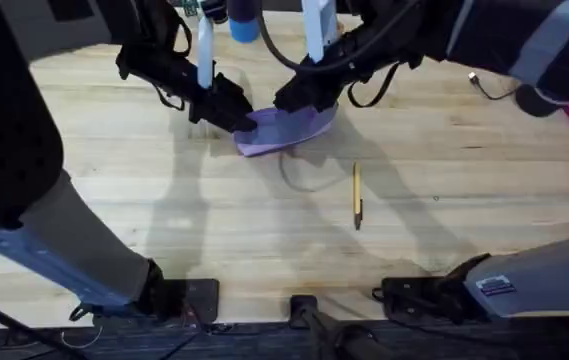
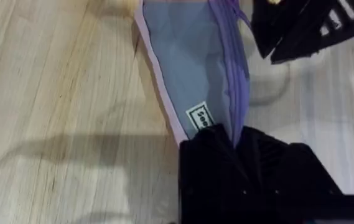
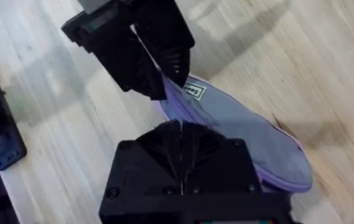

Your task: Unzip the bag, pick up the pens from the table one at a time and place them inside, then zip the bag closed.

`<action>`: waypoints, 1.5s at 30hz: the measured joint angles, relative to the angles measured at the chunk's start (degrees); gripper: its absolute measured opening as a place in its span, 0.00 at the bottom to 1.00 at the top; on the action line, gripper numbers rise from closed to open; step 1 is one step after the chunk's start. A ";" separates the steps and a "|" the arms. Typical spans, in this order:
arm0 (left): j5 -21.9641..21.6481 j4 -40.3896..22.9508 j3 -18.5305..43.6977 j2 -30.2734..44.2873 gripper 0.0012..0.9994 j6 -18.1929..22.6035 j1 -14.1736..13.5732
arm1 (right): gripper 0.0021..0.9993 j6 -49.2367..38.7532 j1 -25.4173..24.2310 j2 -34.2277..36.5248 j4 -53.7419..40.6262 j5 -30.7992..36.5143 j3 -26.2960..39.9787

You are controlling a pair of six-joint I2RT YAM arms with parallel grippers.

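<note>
So your soft lavender-purple fabric pouch with the lilac edging [image 1: 286, 130] sits toward the far middle of the light wooden plank table [image 1: 114, 200], with both arms crowded onto it. In the overhead view its long axis runs roughly side to side, with the left end sitting a touch nearer you than the right.

Your left gripper [image 1: 242, 118] has its black fingers pinched on the pouch's left end. The left wrist view shows them closed on the fabric right by a small white label [image 2: 200, 117], with the zipper line running straight away from the fingers.

Your right gripper [image 1: 294, 100] is down on the top of the pouch, more toward the middle and right part. In the right wrist view its fingers are pressed together with no gap, right over the purple fabric, but I can't tell whether they've actually got the zipper pull or just cloth.

The thin yellow-orange stick pen [image 1: 357, 195] lies on the bare table nearer you and a bit right of the pouch, well apart from it. It lies near-to-far, dark tip at the near end.
</note>
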 joint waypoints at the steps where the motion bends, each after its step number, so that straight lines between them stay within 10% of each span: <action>1: 0.00 0.00 0.00 0.00 0.04 -0.02 0.00 | 0.03 0.02 -0.15 0.00 -0.15 0.00 0.00; 9: 0.00 0.00 0.00 0.00 0.04 0.00 0.00 | 0.04 0.28 -2.24 -4.50 -2.18 2.03 0.00; 18: 0.00 0.00 0.00 0.00 0.04 -0.01 0.00 | 0.99 0.39 -2.79 -15.20 -10.84 10.23 0.02; 45: 0.00 0.00 0.00 0.00 0.04 0.00 0.00 | 0.99 33.76 -2.79 -18.75 -13.96 13.38 0.02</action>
